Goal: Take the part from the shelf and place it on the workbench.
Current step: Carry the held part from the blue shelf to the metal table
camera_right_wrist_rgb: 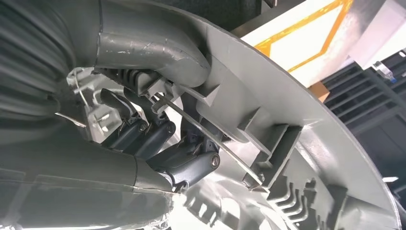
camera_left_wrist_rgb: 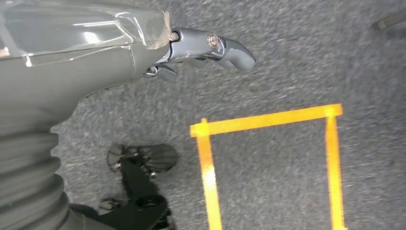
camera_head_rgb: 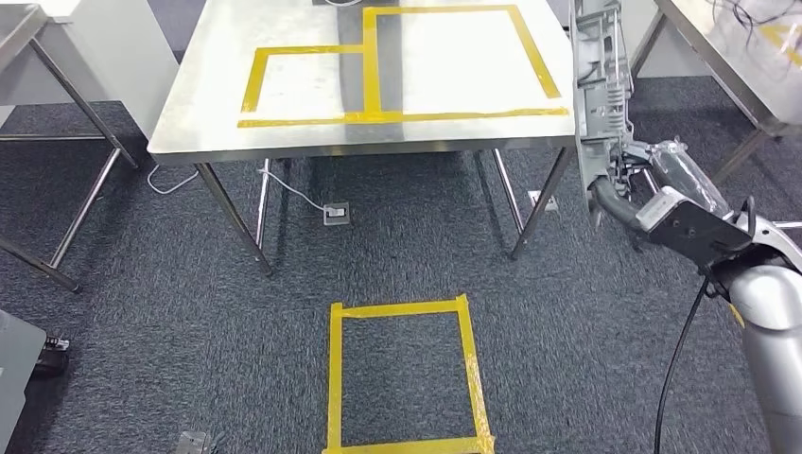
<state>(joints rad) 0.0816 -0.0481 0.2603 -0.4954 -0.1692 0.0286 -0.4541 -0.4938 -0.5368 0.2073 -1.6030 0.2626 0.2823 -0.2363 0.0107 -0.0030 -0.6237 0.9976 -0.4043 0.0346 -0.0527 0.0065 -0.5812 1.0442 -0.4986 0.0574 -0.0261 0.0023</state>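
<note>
Grey ribbed part (camera_right_wrist_rgb: 287, 143) in right hand (camera_right_wrist_rgb: 158, 139)

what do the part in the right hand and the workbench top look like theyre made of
Part: likely matte grey moulded plastic, judging by its ribs and clips, with a thin metal rod. Workbench: looks like brushed stainless steel, with a dull sheen and soft reflections.

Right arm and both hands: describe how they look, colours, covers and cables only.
The right arm is a smooth silver tube, with a thin black cable running along it and a black bracket at the wrist. The right hand has a grey shell under clear shiny film, a grey ribbed cover and dark fingers. The left hand matches: grey, taped clear film, dark grey fingers with bare screw heads.
</note>
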